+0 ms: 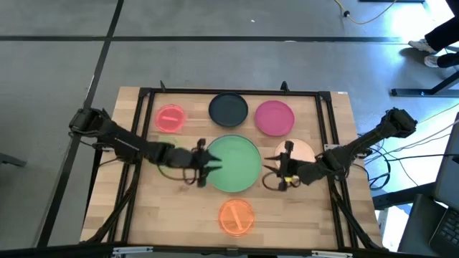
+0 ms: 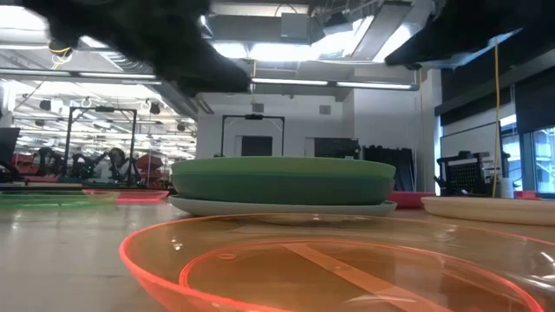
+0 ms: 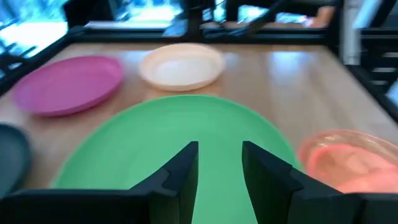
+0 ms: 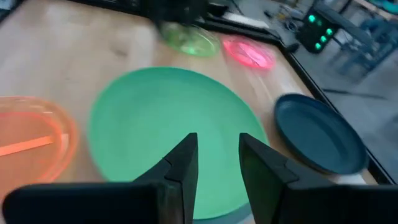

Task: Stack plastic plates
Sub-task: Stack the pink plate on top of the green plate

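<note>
A large light green plate [image 1: 233, 163] lies in the middle of the table on top of a pale grey-blue plate [image 2: 282, 208]; a darker green layer shows between them. My left gripper [image 1: 207, 163] hovers open over its left rim [image 3: 219, 168]. My right gripper [image 1: 270, 170] hovers open over its right rim [image 4: 217, 165]. Singly on the wood lie a navy plate [image 1: 228, 109], a magenta plate [image 1: 274, 117], a red-pink plate [image 1: 170, 118], an orange plate [image 1: 236, 217], a peach plate [image 1: 301, 150] partly under my right arm, and a lime plate [image 4: 189, 40] under my left arm.
A black metal frame [image 1: 215, 93] runs around the wooden table top. Bare wood [image 1: 165, 215] shows at the near left and near right of the orange plate. A person's feet [image 1: 434, 54] stand on the floor beyond the far right corner.
</note>
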Motion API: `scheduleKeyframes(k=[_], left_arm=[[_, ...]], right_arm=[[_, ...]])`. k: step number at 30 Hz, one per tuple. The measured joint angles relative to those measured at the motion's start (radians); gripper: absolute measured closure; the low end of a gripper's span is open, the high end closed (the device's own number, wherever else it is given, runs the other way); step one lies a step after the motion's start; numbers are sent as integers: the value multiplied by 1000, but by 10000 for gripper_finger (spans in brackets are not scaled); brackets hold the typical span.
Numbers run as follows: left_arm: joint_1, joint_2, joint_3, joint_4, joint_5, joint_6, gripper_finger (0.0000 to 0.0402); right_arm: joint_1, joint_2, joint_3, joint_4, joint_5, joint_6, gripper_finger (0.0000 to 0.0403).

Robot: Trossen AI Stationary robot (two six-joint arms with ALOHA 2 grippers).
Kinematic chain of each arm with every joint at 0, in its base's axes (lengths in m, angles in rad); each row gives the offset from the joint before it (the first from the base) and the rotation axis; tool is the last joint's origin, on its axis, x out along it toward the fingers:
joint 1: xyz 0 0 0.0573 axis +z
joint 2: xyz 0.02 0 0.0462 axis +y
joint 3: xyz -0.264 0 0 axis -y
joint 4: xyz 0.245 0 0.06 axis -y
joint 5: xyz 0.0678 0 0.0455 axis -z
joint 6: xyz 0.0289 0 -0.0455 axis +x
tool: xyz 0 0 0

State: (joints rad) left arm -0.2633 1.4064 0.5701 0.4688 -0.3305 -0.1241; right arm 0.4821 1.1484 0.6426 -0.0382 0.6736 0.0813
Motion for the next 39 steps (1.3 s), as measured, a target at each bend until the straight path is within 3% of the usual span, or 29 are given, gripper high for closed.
scheduleKeyframes(k=[7,22,30,39], left_arm=[[-102,2,-185,300,-26,-23,291],[-88,2,-211,335,-78,-50,292],[-97,2,-211,332,-77,-65,292],[-100,2,-211,333,-76,-68,292]], right_arm=[[-232,0,0,-68,-105,-6,295],[-650,188,0,-129,-354,-7,294],[-734,339,0,-120,-417,-37,294],[-732,421,0,-88,-349,-54,294]])
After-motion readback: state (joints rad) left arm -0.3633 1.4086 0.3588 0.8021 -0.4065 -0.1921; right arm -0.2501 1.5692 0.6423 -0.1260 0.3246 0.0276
